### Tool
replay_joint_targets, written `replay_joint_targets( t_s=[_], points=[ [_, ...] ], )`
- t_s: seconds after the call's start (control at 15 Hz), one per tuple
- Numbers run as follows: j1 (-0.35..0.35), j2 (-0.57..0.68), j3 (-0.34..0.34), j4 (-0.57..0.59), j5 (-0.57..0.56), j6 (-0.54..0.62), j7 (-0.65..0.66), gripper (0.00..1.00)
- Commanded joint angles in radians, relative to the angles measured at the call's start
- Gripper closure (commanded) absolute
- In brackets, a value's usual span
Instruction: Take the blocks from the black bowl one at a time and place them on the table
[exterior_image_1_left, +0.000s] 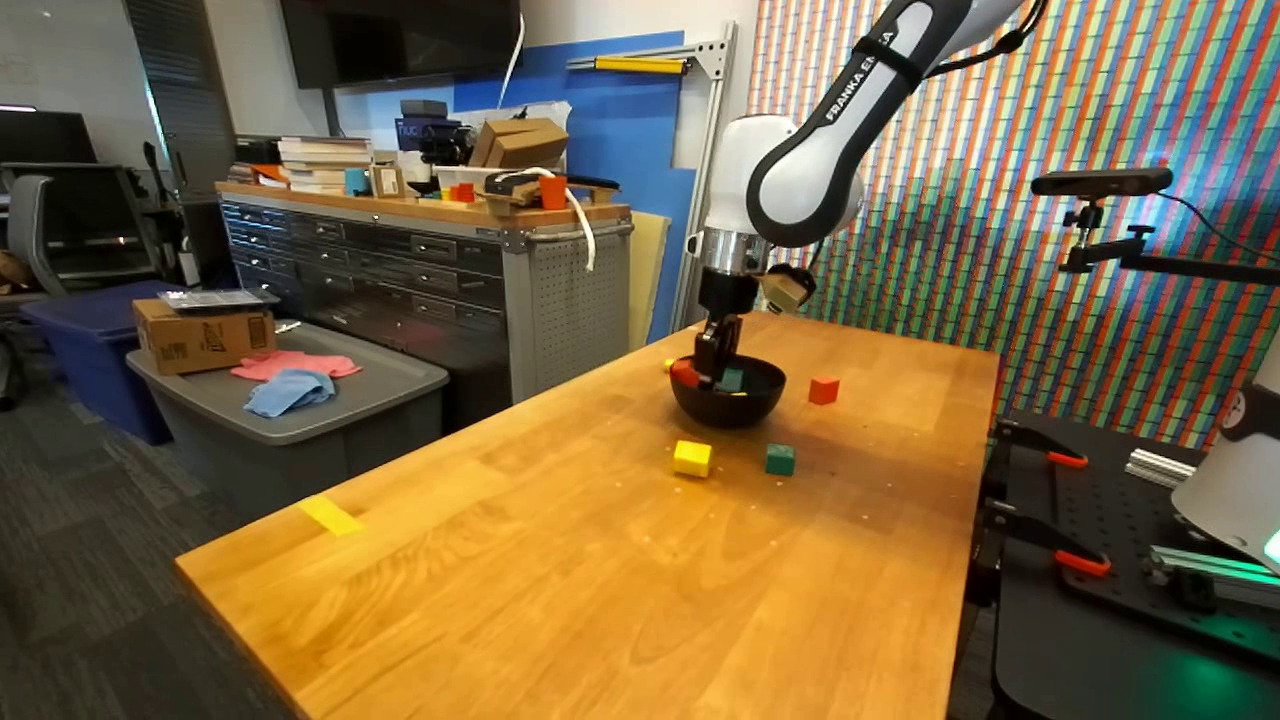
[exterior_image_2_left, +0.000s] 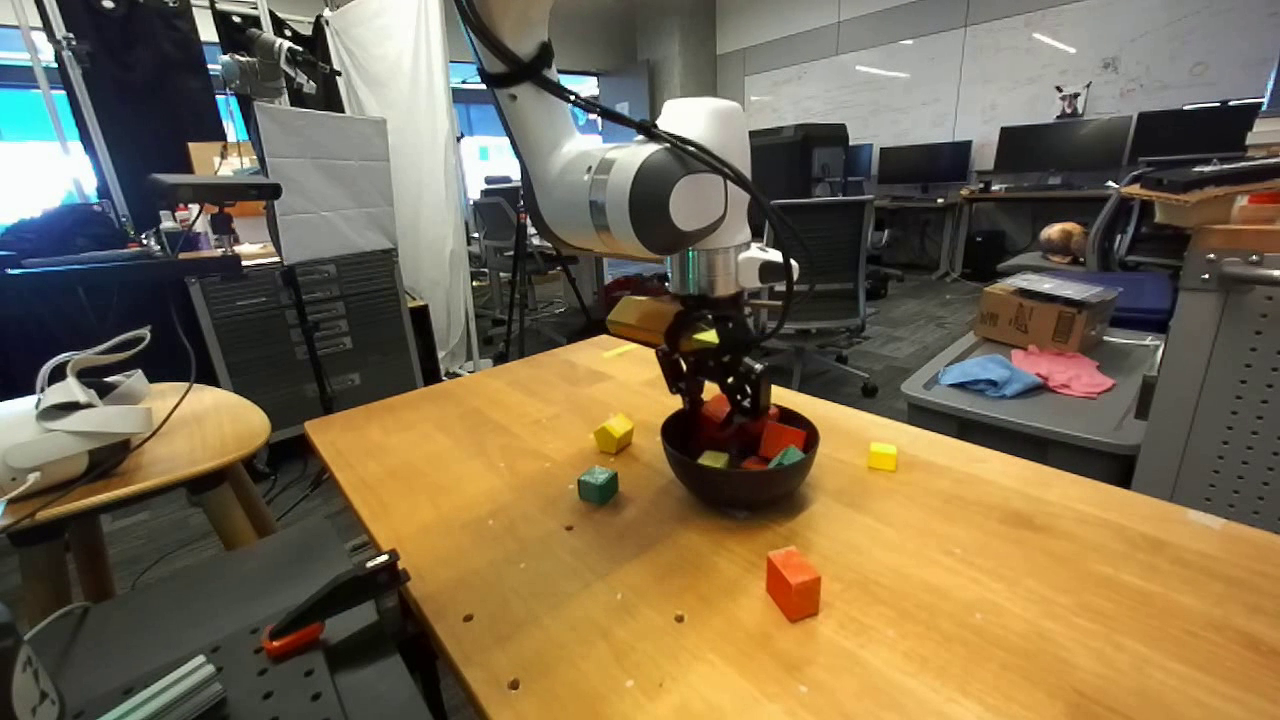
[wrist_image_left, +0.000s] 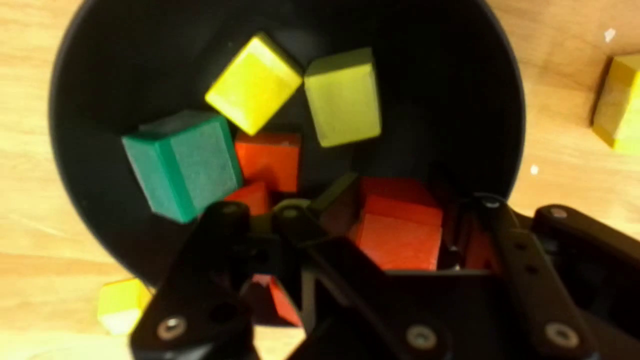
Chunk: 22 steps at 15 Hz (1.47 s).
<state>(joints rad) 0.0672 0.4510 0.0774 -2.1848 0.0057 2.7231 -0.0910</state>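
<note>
Gripper (exterior_image_2_left: 719, 404) pinches a red block (wrist_image_left: 401, 237) down in the black bowl (exterior_image_1_left: 728, 410). Lift it slow and straight up, bumping nothing, then set it gently on the table (exterior_image_1_left: 600, 590).

The two exterior views roughly face each other along the table (exterior_image_1_left: 600, 590), both from above its top and tilted down. In an exterior view I look toward the striped wall (exterior_image_1_left: 1000, 130) at upper right, the bowl (exterior_image_1_left: 728, 411) well back near mid-frame. In an exterior view the whiteboard (exterior_image_2_left: 1000, 85) spans the upper right and the bowl sits closer. Both share table, bowl, arm (exterior_image_1_left: 815, 165) and grey bin (exterior_image_1_left: 400, 385), the last at frame left with the striped wall, right with the whiteboard. Up close, the wrist view stares steeply into the bowl, gripper (wrist_image_left: 385, 215) jutting in from the bottom.
</note>
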Motion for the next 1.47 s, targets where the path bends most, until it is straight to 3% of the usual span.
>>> replay_joint_targets(
  t_s=[0.0, 0.33, 0.6, 0.87, 1.13, 1.4],
  points=[
    [0.003, -0.089, -0.008, -0.014, -0.019, 0.031, 0.017, 0.82],
    [0.005, -0.174, -0.036, -0.047, -0.039, 0.054, 0.037, 0.82],
    [-0.004, -0.201, -0.133, -0.066, -0.104, 0.063, 0.159, 0.82],
    [-0.056, -0.187, -0.212, -0.071, -0.081, 0.053, 0.244, 0.82],
    [-0.117, -0.151, -0.218, -0.068, -0.044, 0.058, 0.221, 0.81],
    [-0.129, -0.122, -0.226, -0.067, -0.049, 0.052, 0.236, 0.77]
  ],
)
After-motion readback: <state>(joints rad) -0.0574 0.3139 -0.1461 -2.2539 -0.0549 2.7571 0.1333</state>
